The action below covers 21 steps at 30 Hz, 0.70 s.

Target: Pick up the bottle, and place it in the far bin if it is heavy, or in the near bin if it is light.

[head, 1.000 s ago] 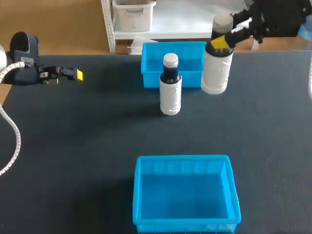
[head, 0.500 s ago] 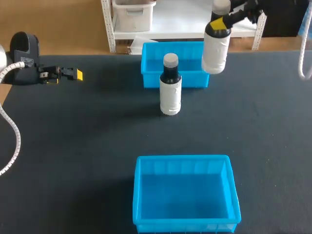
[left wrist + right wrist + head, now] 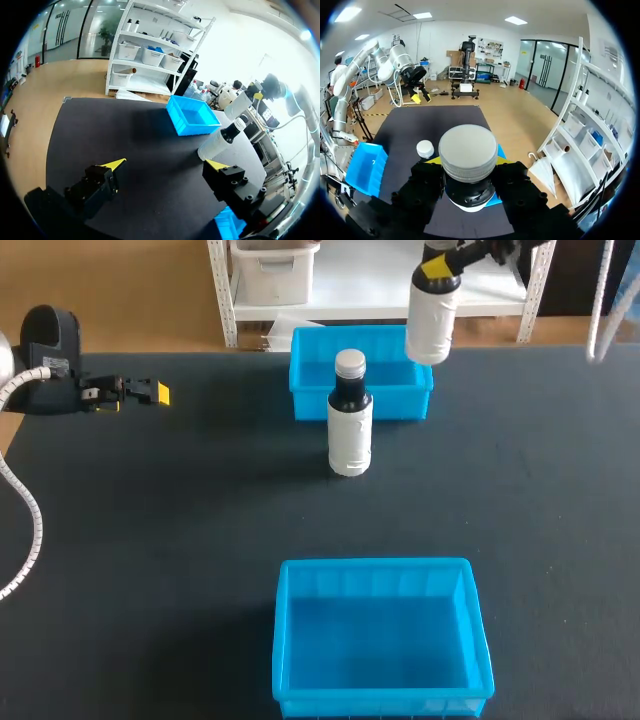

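We see the held bottle (image 3: pixel 432 328), at one o'clock from the standing bottle (image 3: pixel 350 435), white-bodied with a black neck and grey cap; the other matches. The far bin (image 3: pixel 310 402) at twelve o'clock and near bin (image 3: pixel 380 703) at six are plain bright blue, the table (image 3: pixel 170 540) black, our left gripper (image 3: pixel 158 393) and right gripper (image 3: pixel 438 270) yellow-tipped.
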Available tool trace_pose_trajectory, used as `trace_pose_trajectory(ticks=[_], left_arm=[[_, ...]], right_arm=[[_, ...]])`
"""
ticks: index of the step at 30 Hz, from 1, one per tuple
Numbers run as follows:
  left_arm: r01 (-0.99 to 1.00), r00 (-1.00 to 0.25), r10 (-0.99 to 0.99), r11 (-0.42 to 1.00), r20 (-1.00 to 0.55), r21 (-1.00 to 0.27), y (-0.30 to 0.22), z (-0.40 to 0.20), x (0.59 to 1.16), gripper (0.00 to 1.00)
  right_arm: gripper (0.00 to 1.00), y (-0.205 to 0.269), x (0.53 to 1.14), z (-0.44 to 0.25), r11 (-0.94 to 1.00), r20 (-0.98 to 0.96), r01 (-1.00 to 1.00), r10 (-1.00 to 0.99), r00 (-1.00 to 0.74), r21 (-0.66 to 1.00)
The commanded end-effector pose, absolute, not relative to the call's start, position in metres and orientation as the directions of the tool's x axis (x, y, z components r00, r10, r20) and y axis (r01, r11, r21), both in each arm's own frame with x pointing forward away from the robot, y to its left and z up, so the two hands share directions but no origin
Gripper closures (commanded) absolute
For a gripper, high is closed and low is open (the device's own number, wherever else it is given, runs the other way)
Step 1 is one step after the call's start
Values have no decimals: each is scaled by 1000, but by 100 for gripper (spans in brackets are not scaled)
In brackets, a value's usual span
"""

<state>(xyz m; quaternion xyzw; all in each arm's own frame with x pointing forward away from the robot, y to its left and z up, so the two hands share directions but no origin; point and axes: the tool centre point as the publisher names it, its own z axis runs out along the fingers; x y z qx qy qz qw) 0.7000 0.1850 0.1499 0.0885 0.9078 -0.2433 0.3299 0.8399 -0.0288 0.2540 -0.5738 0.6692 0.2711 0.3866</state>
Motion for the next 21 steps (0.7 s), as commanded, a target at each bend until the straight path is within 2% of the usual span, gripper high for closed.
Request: trace_pose_trajectory(ticks=[1, 21], left_arm=[[321, -767, 0, 866, -642, -383, 185, 150, 700, 0], [321, -767, 0, 866, -642, -383, 185, 150, 700, 0]], right_arm=[[100, -23, 880, 252, 83, -834, -996, -551, -38, -10], [100, 45, 918, 211, -1, -841, -999, -540, -33, 39]])
